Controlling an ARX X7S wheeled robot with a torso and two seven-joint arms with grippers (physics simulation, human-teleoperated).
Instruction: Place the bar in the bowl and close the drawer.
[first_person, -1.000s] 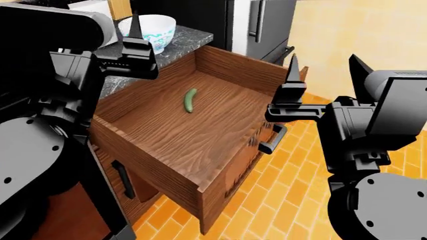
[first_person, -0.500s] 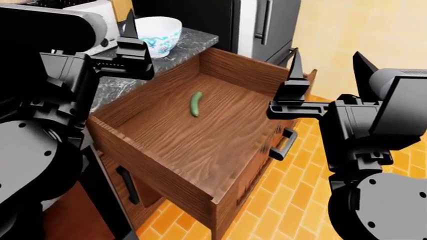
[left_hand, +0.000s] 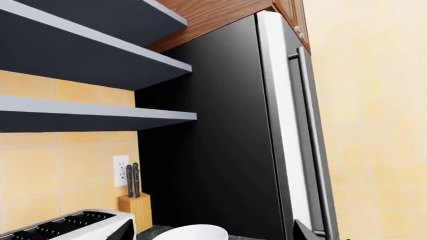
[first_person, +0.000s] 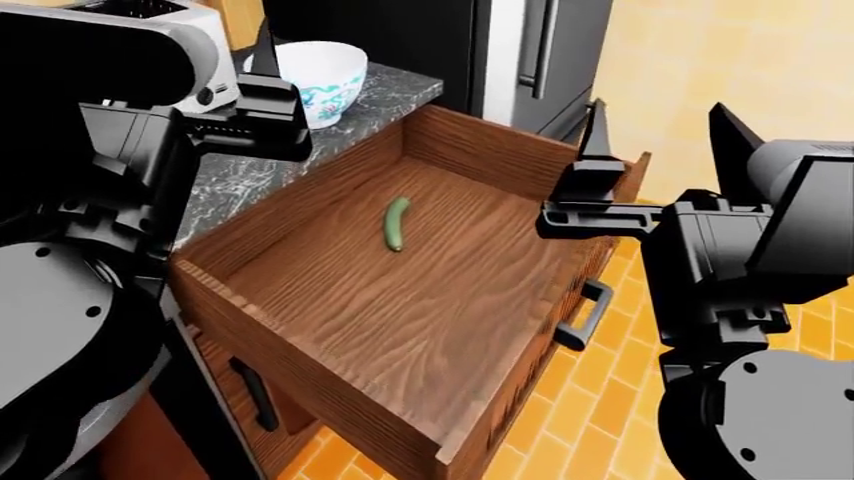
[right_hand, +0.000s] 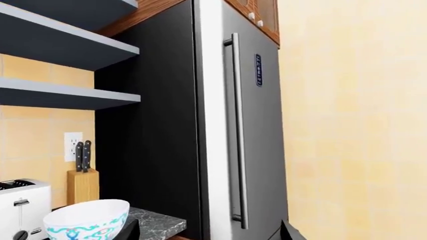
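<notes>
Bar (first_person: 396, 223) lies loose on drawer (first_person: 400, 300) floor; both pincers raised, apart, empty. Lower left pincer (first_person: 263, 70) straight down, straddle its narrow width.

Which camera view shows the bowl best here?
The right wrist view: the bowl shows its rim and teal pattern beside the toaster. The head view has it partly behind the left pincer. The left wrist view catches only its white rim.

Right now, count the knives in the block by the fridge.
2. Both knife handles stand side by side in the wooden knife block on the counter, between the toaster and the fridge. Others may be hidden.
</notes>
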